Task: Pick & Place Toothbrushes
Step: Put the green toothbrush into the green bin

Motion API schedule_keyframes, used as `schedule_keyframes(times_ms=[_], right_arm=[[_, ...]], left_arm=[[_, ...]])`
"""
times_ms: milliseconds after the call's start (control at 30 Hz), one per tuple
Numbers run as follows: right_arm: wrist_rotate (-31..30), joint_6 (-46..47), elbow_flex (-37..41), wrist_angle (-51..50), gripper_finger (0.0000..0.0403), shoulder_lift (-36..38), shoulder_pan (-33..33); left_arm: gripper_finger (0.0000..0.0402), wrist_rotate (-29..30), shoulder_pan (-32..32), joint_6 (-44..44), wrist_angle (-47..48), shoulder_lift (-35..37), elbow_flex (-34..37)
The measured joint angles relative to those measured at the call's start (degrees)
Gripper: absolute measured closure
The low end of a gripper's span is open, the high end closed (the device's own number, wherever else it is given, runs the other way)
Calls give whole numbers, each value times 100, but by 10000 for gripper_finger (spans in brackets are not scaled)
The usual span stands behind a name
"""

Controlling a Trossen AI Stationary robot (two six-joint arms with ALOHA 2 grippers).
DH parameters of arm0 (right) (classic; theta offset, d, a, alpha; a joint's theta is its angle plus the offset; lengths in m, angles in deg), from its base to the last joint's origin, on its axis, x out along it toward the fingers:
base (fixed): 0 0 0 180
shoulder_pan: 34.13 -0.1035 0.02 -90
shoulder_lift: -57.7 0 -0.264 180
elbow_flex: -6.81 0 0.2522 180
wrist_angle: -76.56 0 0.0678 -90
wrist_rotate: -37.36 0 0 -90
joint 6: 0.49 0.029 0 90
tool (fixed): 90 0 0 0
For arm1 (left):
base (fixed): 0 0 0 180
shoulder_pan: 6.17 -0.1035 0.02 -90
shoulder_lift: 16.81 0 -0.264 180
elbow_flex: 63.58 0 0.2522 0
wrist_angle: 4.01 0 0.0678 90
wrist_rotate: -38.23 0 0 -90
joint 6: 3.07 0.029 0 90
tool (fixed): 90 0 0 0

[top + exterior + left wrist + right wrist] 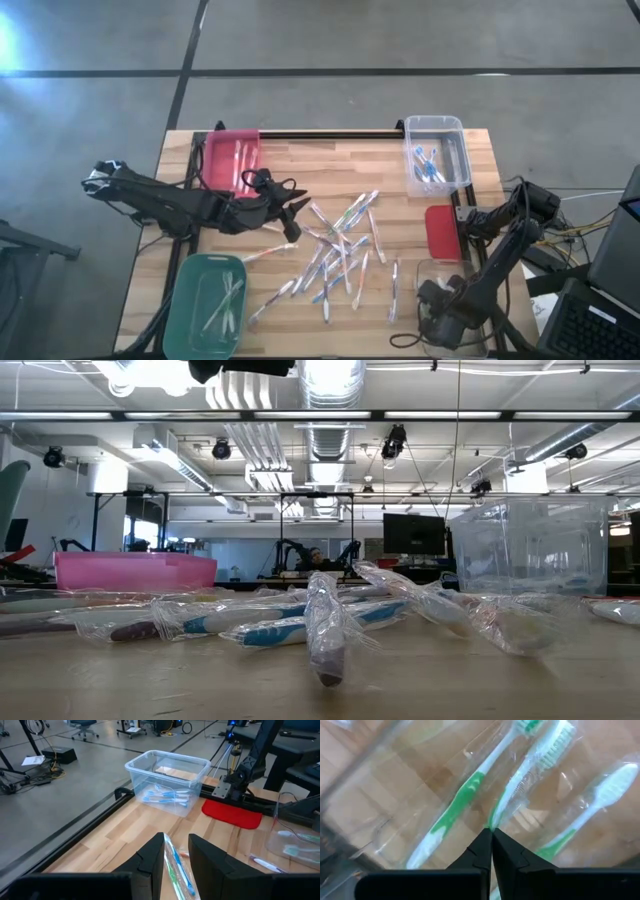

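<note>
While the right claw point(491, 837) sits shut, gripping a wrapped green toothbrush, over green toothbrushes point(455, 805) in the clear bin point(440, 275), the left claw point(175, 857) is part open and empty above the tabletop point(300, 160). Step: grasping. Next: choose the matching bin and release; the pile point(340, 255) remains unsorted.

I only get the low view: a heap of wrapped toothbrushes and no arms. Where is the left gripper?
Observer: The left gripper is over the table between the pink bin and the heap, part open and empty.
Operator: And the right one?
Observer: The right gripper is shut, down in the clear bin at the front right corner, its tips closed on a wrapped green toothbrush.
Operator: Anything in the green bin?
Observer: The green bin holds a few toothbrushes already.
</note>
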Motion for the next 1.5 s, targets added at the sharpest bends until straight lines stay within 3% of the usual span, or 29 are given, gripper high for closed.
schedule_keyframes(times_ms=[300, 500, 633, 733, 833, 1000, 1167, 1300, 1500], right_arm=[[-20, 4, -882, -1692, 396, 300, -11], [-171, 80, -1839, -3366, 395, 310, -68], [-1103, 112, -2342, -3991, 395, 312, -146], [-2139, -70, -2569, -4126, 395, 328, -166], [-3273, -427, -2684, -4130, 395, 352, -163], [-4996, -947, -2738, -4142, 395, 357, -128], [-6404, -1292, -2715, -4068, 395, 354, -70], [-7156, -1777, -2700, -3830, 395, 354, 51], [-7683, -2427, -2697, -3415, 395, 354, 298]], left_arm=[[307, -30, 0, -156, 44, -2, -7], [307, -752, -58, 4, 261, -2, -2], [307, -1287, -59, 213, 144, -2, 141], [307, -1482, -59, 377, -495, -2, 478], [307, -1975, -76, 604, -1672, -2, 960], [307, -3437, -190, 688, -4008, -4, 1808], [307, -3809, -212, 688, -5336, -89, 2392], [307, -3818, -219, 692, -5663, -262, 2520], [295, -4023, -219, 746, -5811, -652, 2212]])
